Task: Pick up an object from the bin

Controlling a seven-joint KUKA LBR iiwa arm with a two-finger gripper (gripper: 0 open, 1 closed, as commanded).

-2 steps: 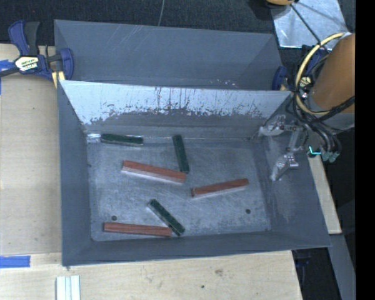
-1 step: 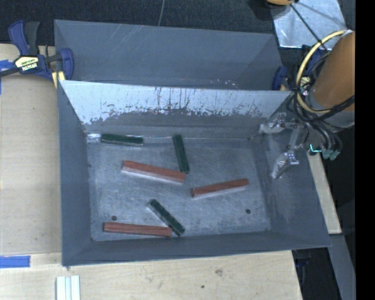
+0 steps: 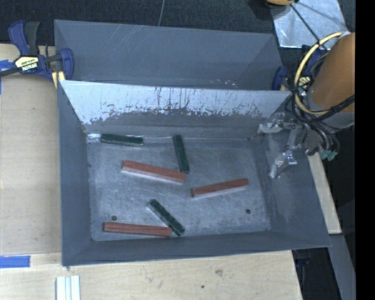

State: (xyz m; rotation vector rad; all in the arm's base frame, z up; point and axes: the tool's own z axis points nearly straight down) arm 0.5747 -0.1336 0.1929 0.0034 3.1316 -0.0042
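My gripper [image 3: 281, 165] hangs over the bin's right sloped wall, apart from every loose thing. Nearest to it is a red-brown flat bar [image 3: 219, 188] lying slightly tilted on the floor right of centre. A longer red-brown bar [image 3: 153, 171] lies left of it. A dark green stick [image 3: 180, 153] lies nearly upright in the picture, its lower end by that bar's right end.
A dark green stick [image 3: 121, 140] lies along the back left edge of the floor. Another dark green stick [image 3: 166, 217] lies diagonally at the front, its end touching a red-brown bar [image 3: 137, 230] along the front edge. The arm with its cables stands at the right rim.
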